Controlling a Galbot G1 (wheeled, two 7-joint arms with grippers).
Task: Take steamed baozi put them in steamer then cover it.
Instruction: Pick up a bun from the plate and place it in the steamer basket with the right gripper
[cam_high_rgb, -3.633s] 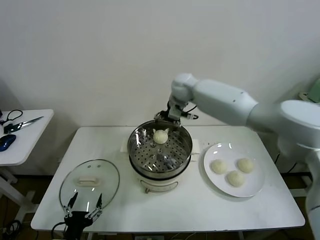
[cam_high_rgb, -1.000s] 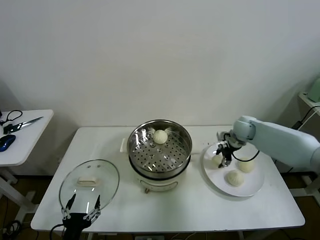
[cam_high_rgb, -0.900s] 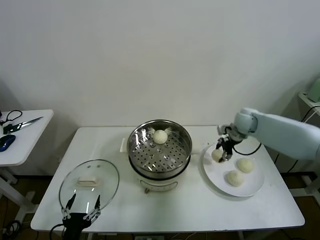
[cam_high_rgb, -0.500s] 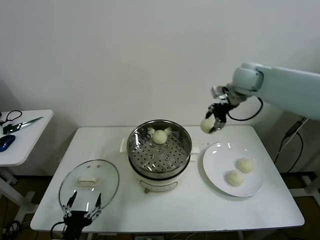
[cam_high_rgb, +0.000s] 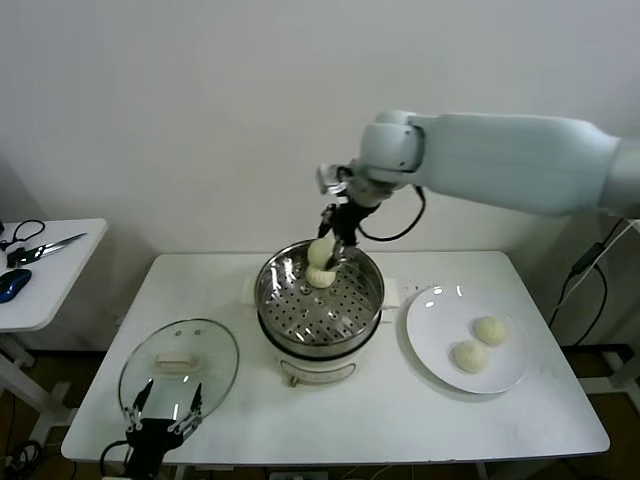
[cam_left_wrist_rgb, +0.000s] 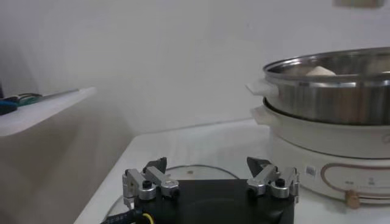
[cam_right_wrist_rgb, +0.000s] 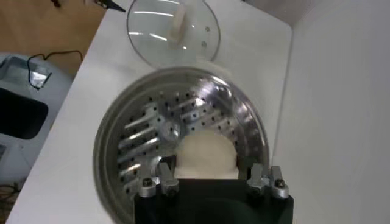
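My right gripper (cam_high_rgb: 328, 254) is shut on a steamed baozi (cam_high_rgb: 320, 250) and holds it just over the back of the steamer (cam_high_rgb: 320, 335). In the right wrist view the baozi (cam_right_wrist_rgb: 206, 153) sits between the jaws of the right gripper (cam_right_wrist_rgb: 210, 170), above the perforated tray (cam_right_wrist_rgb: 159, 125). Another baozi (cam_high_rgb: 319, 278) lies on the tray right under it. Two baozi (cam_high_rgb: 490, 330) (cam_high_rgb: 469, 356) lie on the white plate (cam_high_rgb: 432, 340). The glass cover (cam_high_rgb: 178, 366) lies flat at the table's front left. My left gripper (cam_high_rgb: 164, 424) is parked open at its near edge, also in the left wrist view (cam_left_wrist_rgb: 210, 176).
A side table (cam_high_rgb: 45, 290) at far left carries scissors (cam_high_rgb: 40, 247) and a dark object. The wall stands close behind the steamer. The left wrist view shows the steamer (cam_left_wrist_rgb: 332, 91), a baozi top (cam_left_wrist_rgb: 320, 71) and the cover (cam_left_wrist_rgb: 183, 173).
My right gripper shut on a baozi on the plate, lifted it and carried it left to above the steamer's back. The plate now holds two. The left arm has not moved.
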